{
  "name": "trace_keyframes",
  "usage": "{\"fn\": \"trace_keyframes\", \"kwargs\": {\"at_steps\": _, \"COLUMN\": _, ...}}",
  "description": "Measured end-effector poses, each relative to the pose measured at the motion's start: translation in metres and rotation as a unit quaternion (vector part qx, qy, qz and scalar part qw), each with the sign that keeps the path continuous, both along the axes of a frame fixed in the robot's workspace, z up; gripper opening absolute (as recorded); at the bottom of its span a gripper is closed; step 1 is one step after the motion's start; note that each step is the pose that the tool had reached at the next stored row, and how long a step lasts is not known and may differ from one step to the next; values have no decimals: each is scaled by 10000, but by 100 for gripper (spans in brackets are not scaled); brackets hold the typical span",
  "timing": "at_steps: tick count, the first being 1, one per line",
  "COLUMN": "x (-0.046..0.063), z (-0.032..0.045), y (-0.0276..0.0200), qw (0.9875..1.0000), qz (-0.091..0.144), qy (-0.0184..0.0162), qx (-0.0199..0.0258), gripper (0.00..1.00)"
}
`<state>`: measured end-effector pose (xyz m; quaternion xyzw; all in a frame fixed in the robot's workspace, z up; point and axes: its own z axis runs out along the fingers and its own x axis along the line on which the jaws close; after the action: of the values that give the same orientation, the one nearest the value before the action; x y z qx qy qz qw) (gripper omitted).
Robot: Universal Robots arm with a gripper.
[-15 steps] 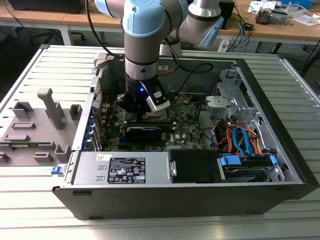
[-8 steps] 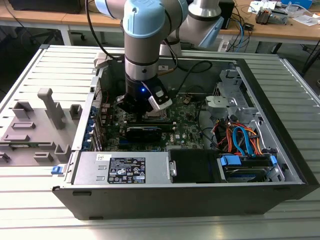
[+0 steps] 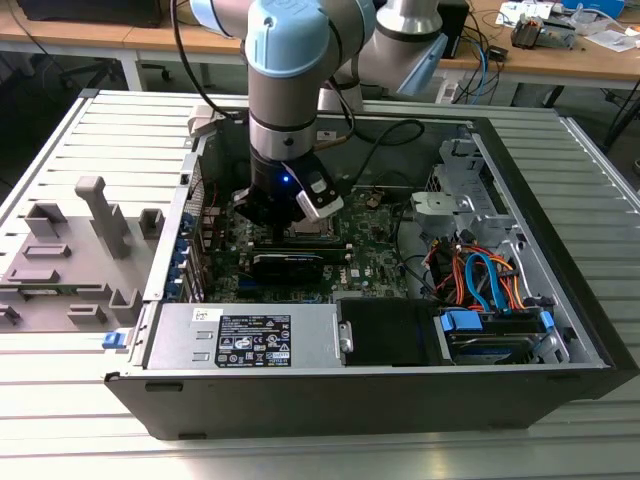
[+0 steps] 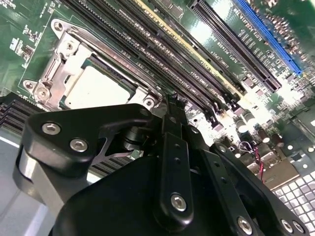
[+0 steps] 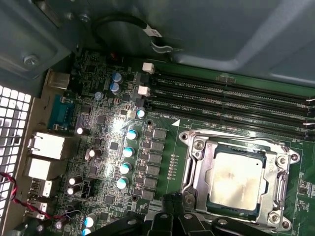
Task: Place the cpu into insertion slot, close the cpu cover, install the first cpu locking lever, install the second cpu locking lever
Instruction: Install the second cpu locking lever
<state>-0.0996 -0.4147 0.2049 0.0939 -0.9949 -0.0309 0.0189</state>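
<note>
Open computer case (image 3: 560, 330) lies on a slatted grey worktop (image 3: 60, 420), its green motherboard (image 5: 162, 147) exposed. The arm (image 3: 290, 90) reaches down into the case from the far side, and its claw (image 3: 290, 215) sits low over the board, toward the exterior view's left of the case interior. In both wrist views the cpu (image 5: 236, 179) lies seated in the insertion slot (image 5: 275, 216), its silvery-grey top facing up and level with the frame. The cpu cover (image 5: 194, 172) lies flat around the chip, the metal top visible through its square window. The claw's black fingers (image 4: 172, 115) appear pressed together with no gap between them and nothing held, their tips just beside the edge of the socket frame in the second wrist view; in the first wrist view the claw tips (image 5: 172, 216) sit just beside the socket's corner. Long black memory slots (image 5: 231, 96) run along one side of the socket. Whether any locking lever is latched cannot be told. A grey fixture block (image 3: 75, 250) stands on the worktop at the exterior view's left, right beside the case
</note>
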Motion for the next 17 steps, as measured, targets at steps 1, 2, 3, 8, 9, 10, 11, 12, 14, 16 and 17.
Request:
{"fn": "trace_keyframes", "kwargs": {"at_steps": 1, "x": 0, "z": -5, "y": 1, "qw": 10000, "qz": 0, "qy": -1, "qx": 5, "gripper": 11}}
{"fn": "trace_keyframes", "kwargs": {"at_steps": 2, "x": 0, "z": -10, "y": 3, "qw": 10000, "qz": -1, "qy": 0, "qx": 8, "gripper": 11}}
{"fn": "trace_keyframes", "kwargs": {"at_steps": 3, "x": -1, "z": -15, "y": 4, "qw": 10000, "qz": 0, "qy": 1, "qx": 11, "gripper": 11}}
{"fn": "trace_keyframes", "kwargs": {"at_steps": 8, "x": -1, "z": -37, "y": 4, "qw": 10000, "qz": 0, "qy": 2, "qx": 9, "gripper": 11}}
{"fn": "trace_keyframes", "kwargs": {"at_steps": 9, "x": -1, "z": -36, "y": 4, "qw": 10000, "qz": 0, "qy": 0, "qx": 8, "gripper": 11}}
{"fn": "trace_keyframes", "kwargs": {"at_steps": 10, "x": 1, "z": -17, "y": 6, "qw": 10000, "qz": 0, "qy": -7, "qx": 11, "gripper": 11}}
{"fn": "trace_keyframes", "kwargs": {"at_steps": 11, "x": 1, "z": 12, "y": 6, "qw": 10000, "qz": 0, "qy": -5, "qx": 7, "gripper": 11}}
{"fn": "trace_keyframes", "kwargs": {"at_steps": 12, "x": 2, "z": 24, "y": 5, "qw": 10000, "qz": 0, "qy": -3, "qx": 2, "gripper": 11}}
{"fn": "trace_keyframes", "kwargs": {"at_steps": 14, "x": 33, "z": 25, "y": 6, "qw": 10000, "qz": -1, "qy": -1, "qx": 3, "gripper": 11}}
{"fn": "trace_keyframes", "kwargs": {"at_steps": 16, "x": 127, "z": 26, "y": 5, "qw": 10000, "qz": 0, "qy": 25, "qx": 3, "gripper": 11}}
{"fn": "trace_keyframes", "kwargs": {"at_steps": 17, "x": 178, "z": 26, "y": 5, "qw": 10000, "qz": 0, "qy": 47, "qx": 2, "gripper": 11}}
